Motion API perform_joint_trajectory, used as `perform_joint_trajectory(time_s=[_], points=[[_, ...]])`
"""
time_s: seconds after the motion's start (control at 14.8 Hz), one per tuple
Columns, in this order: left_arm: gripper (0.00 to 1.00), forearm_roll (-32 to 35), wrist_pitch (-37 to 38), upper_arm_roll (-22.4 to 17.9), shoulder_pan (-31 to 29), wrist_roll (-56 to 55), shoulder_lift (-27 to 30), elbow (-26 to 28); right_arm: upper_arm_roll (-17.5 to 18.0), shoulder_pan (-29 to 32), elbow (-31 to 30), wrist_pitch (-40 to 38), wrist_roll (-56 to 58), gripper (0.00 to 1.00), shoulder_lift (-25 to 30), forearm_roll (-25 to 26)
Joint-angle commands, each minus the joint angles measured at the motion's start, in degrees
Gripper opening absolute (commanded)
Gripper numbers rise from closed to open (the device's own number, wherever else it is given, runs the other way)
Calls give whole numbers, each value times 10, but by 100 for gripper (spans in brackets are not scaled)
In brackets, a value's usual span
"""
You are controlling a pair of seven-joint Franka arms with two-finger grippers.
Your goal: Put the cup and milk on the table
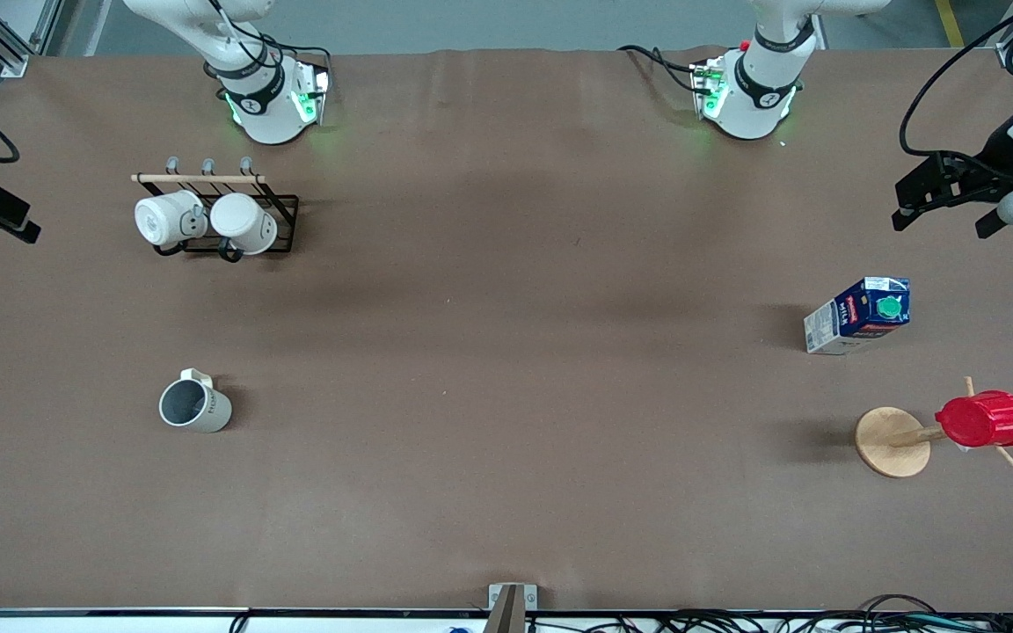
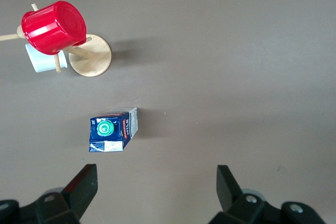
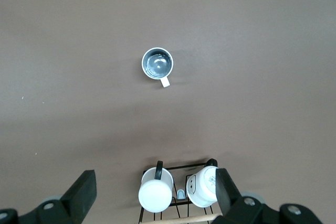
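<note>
Brown table (image 1: 506, 352): cup (image 1: 194, 405), milk (image 1: 858, 315) standing | both end effectors (image 2: 156, 184) (image 3: 156, 190) released

One cream cup (image 1: 195, 406), one milk carton (image 1: 860, 316), two white rack mugs (image 1: 206, 221), one red cup (image 1: 983, 419), possibly another beneath.

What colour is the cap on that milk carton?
Green, on the dark-blue milk carton; the left wrist view shows it best.

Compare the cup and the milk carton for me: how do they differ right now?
The cup is a round cream-white mug with a grey inside and a handle; the milk is a boxy dark-blue carton with a green cap. The cup sits toward the right arm's end of the table, the milk toward the left arm's end. The cup is nearer the front camera. Both stand upright, ungripped.
</note>
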State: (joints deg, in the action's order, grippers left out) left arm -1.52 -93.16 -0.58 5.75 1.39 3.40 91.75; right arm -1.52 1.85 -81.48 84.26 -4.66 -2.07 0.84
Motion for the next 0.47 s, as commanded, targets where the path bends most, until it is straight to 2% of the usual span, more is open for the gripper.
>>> perform_joint_trajectory(time_s=[0.0, 0.41], points=[[100, -2, 2, 0, 0, 6, 12, 7, 18, 27, -16, 2, -1, 100, 15, 0], [100, -2, 15, 0, 0, 5, 11, 8, 22, 25, -16, 2, -1, 100, 15, 0]])
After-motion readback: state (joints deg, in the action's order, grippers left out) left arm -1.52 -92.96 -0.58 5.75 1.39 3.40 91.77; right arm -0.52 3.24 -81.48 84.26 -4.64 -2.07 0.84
